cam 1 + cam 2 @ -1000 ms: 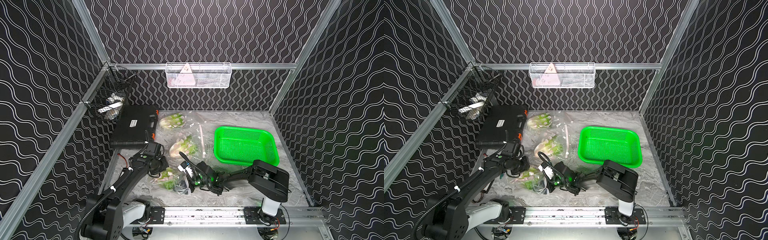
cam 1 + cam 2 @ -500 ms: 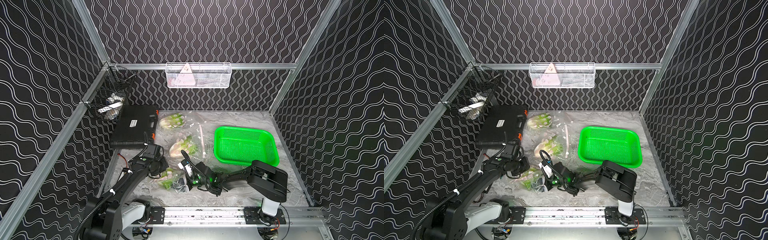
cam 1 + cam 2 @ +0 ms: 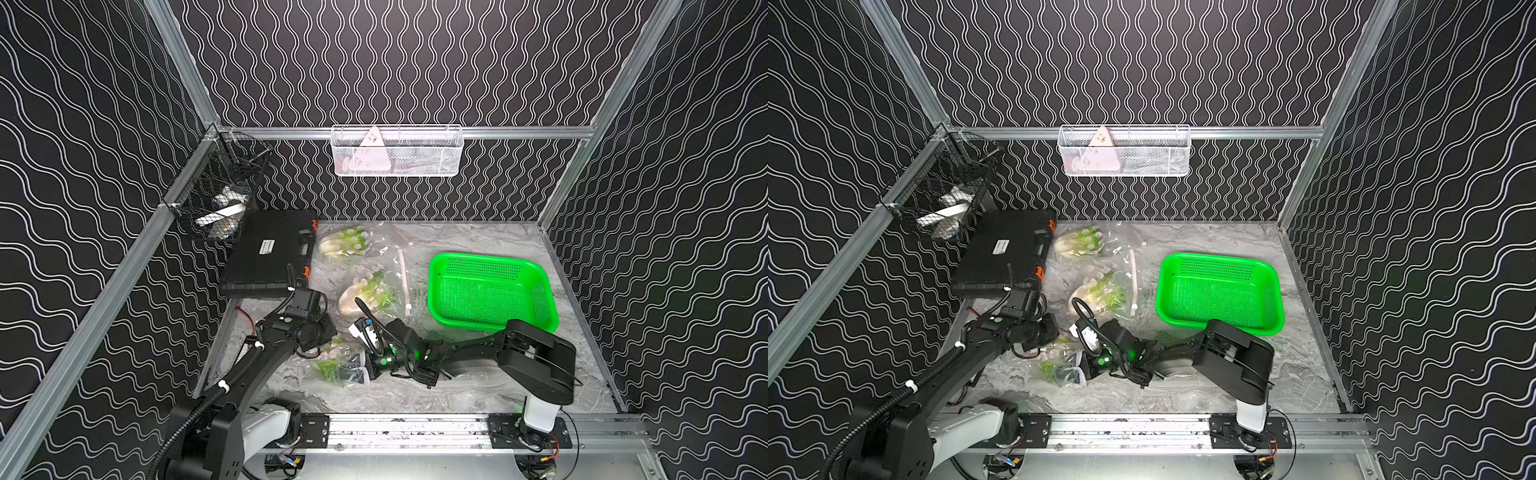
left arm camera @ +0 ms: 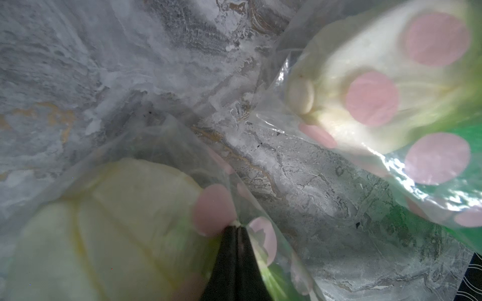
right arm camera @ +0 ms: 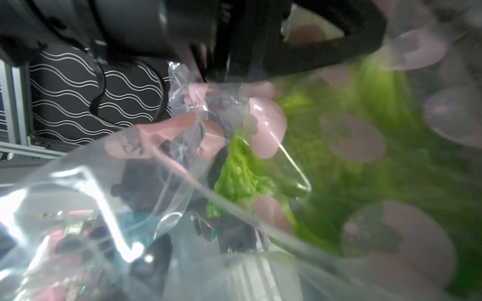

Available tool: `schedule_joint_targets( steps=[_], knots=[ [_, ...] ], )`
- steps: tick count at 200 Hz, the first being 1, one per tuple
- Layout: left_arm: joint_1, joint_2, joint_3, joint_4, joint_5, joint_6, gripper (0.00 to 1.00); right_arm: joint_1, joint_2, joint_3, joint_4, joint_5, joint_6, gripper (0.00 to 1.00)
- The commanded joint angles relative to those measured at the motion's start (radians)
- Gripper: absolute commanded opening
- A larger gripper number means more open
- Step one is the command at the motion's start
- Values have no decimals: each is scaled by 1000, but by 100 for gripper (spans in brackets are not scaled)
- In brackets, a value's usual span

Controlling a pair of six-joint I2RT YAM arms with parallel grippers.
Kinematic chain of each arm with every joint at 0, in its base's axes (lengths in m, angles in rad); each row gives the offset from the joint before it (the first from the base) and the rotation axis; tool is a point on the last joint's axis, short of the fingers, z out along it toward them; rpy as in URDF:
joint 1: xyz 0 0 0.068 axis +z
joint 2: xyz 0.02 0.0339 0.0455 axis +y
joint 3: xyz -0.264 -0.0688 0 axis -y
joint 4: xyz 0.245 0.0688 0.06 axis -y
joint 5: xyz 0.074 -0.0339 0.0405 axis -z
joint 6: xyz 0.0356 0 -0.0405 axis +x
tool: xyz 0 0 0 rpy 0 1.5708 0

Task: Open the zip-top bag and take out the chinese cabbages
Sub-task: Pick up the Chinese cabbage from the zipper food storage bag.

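Grey marbled table (image 3: pixel 478 237). On it: a black case (image 3: pixel 270 253) at the back left, a green basket (image 3: pixel 486 257) on the right, and between them, in clear bags, a back cabbage (image 3: pixel 345 243), middle cabbage (image 3: pixel 365 291) and front cabbage (image 3: pixel 332 365).

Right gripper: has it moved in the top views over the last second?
Yes. The right gripper has slid a little away from the green basket, toward the zip-top bag nearest the robot.

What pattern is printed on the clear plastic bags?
Pale pink round dots on the clear bag, best seen in the left wrist view.
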Motion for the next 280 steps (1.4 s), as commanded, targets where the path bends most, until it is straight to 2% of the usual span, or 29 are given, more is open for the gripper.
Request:
schedule_joint_targets(
  steps=[1,24,48,93,124,154,214,280],
  knots=[
    [2,-1,-9,-35,-16,-17,0,6,-83,2,-170,187,-158,76],
    [1,5,-18,-21,-7,-23,0,5,-137,-21,-192,261,-257,75],
    [1,6,-36,6,10,-38,0,-4,-126,28,-257,187,-297,73],
    [2,-20,-65,36,27,-69,0,-20,-69,2,-58,-50,-105,70],
    [1,-42,-67,29,15,-69,0,-19,-43,-38,97,-133,48,74],
    [1,-46,-72,33,14,-76,0,-15,-27,8,-23,-153,59,76],
    [1,-48,-85,45,20,-86,0,-7,26,-9,-79,-10,63,79],
    [1,-39,-89,52,26,-82,0,1,118,-6,-33,97,94,70]
  ],
)
